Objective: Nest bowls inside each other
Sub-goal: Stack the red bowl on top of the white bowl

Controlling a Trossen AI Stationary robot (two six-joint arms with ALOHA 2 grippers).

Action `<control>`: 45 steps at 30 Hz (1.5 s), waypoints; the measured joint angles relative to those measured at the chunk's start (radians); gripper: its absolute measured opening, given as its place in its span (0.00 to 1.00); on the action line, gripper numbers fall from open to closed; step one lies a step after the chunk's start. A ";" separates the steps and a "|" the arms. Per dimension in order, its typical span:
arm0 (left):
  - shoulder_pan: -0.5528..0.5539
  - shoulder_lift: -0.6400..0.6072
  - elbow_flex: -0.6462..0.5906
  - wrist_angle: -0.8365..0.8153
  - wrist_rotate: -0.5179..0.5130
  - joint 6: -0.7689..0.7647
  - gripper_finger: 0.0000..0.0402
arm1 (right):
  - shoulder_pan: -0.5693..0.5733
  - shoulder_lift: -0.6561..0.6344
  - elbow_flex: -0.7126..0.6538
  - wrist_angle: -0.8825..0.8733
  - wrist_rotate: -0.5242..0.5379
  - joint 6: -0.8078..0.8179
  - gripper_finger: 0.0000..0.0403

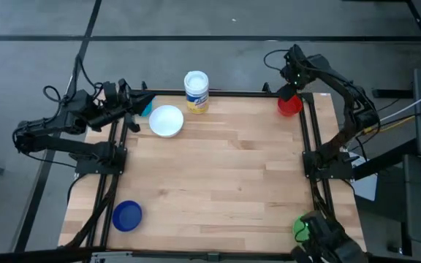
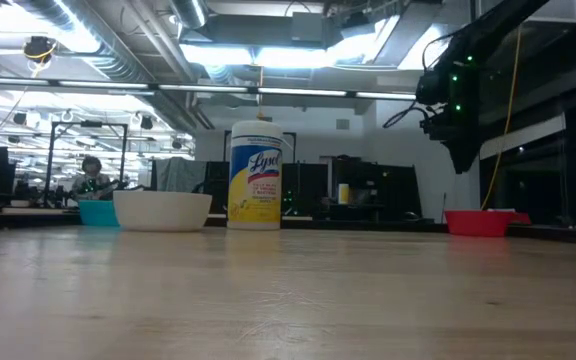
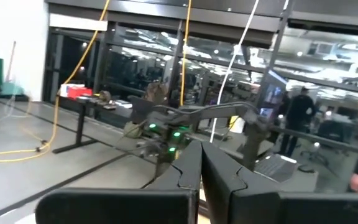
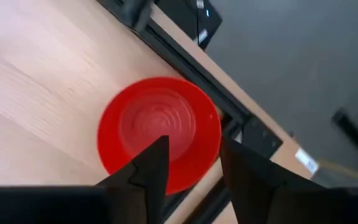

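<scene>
Near the table's far right corner stands the red bowl (image 1: 289, 106) (image 4: 160, 127). My right gripper (image 4: 194, 163) (image 2: 464, 155) hangs open above it, fingers pointing down, clear of it. The white bowl (image 1: 166, 120) (image 2: 163, 210) sits at the far left. The teal bowl (image 1: 147, 110) (image 2: 98, 212) stands beside it, partly under my left gripper (image 1: 143, 99) (image 3: 201, 171), which is shut, raised and touches nothing. The dark blue bowl (image 1: 127, 215) rests at the near left. The green bowl (image 1: 300, 226) shows at the near right, partly hidden by black equipment.
A tall white container with a blue-and-yellow label (image 1: 196, 91) (image 2: 255, 175) stands at the far edge, right of the white bowl. Black frame rails (image 1: 309, 146) run along the table's left and right sides. The middle of the wooden table (image 1: 218, 175) is bare.
</scene>
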 joint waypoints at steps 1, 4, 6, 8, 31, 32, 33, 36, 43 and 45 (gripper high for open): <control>0.000 0.010 0.000 0.016 0.008 -0.004 0.01 | -0.005 0.022 0.025 -0.036 -0.021 0.017 0.34; 0.000 0.038 0.000 0.053 0.033 -0.011 0.02 | -0.015 0.079 0.079 -0.128 -0.131 0.066 0.32; 0.000 0.052 0.000 0.068 0.047 -0.012 0.02 | -0.017 0.102 0.095 -0.136 -0.200 0.099 0.31; 0.000 0.064 0.000 0.072 0.062 -0.012 0.01 | -0.015 0.113 0.100 -0.131 -0.273 0.138 0.30; -0.025 0.009 0.000 0.086 0.197 0.049 0.02 | 0.085 0.185 0.010 -0.177 -0.221 0.266 0.32; -0.028 0.005 0.000 0.085 0.195 0.053 0.02 | 0.085 0.185 -0.006 -0.168 -0.230 0.267 0.32; -0.029 0.002 0.000 0.084 0.192 0.058 0.02 | 0.085 0.185 -0.021 -0.157 -0.233 0.268 0.31; -0.029 -0.003 0.000 0.077 0.191 0.059 0.01 | 0.087 0.185 -0.068 -0.119 -0.236 0.268 0.31; -0.029 -0.002 0.000 0.056 0.190 0.041 0.01 | 0.083 0.185 -0.126 -0.041 -0.237 0.264 0.33; -0.029 -0.001 0.000 0.055 0.188 0.039 0.01 | 0.083 0.185 -0.123 -0.034 -0.237 0.258 0.32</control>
